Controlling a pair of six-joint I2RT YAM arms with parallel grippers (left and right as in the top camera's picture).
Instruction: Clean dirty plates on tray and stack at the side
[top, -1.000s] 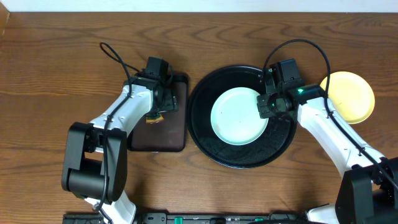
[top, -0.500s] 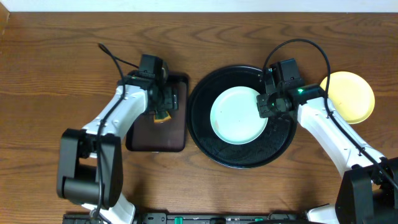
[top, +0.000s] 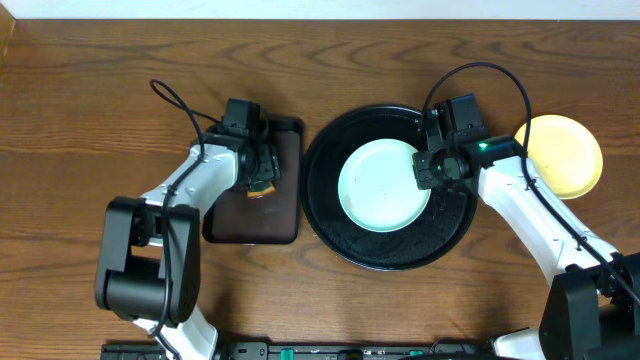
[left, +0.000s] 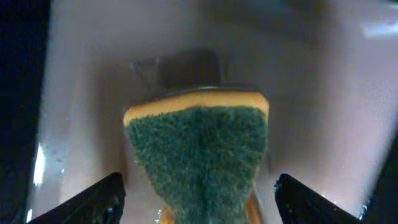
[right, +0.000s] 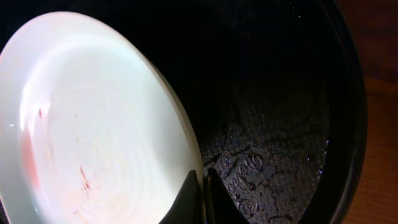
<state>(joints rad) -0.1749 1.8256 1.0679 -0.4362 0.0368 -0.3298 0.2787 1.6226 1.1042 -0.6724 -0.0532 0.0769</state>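
A pale mint plate (top: 378, 187) lies in the round black tray (top: 400, 250). In the right wrist view the plate (right: 93, 124) shows small reddish smears. My right gripper (top: 424, 170) is shut on the plate's right rim, and its fingers (right: 200, 196) pinch the edge over the wet tray floor (right: 273, 124). A pale yellow plate (top: 566, 155) sits on the table to the right of the tray. No third plate shows. My left gripper (top: 262, 178) is open, and its fingers (left: 202, 199) stand wide on either side of a green and yellow sponge (left: 199, 155).
The sponge (top: 262, 189) lies on a dark brown rectangular tray (top: 260, 220) to the left of the black tray. The table is brown wood, with a pale wall edge along the back.
My left arm has shifted a little over the brown tray, and the sponge sits slightly further right than one second ago. The right arm and the mint plate have not moved.
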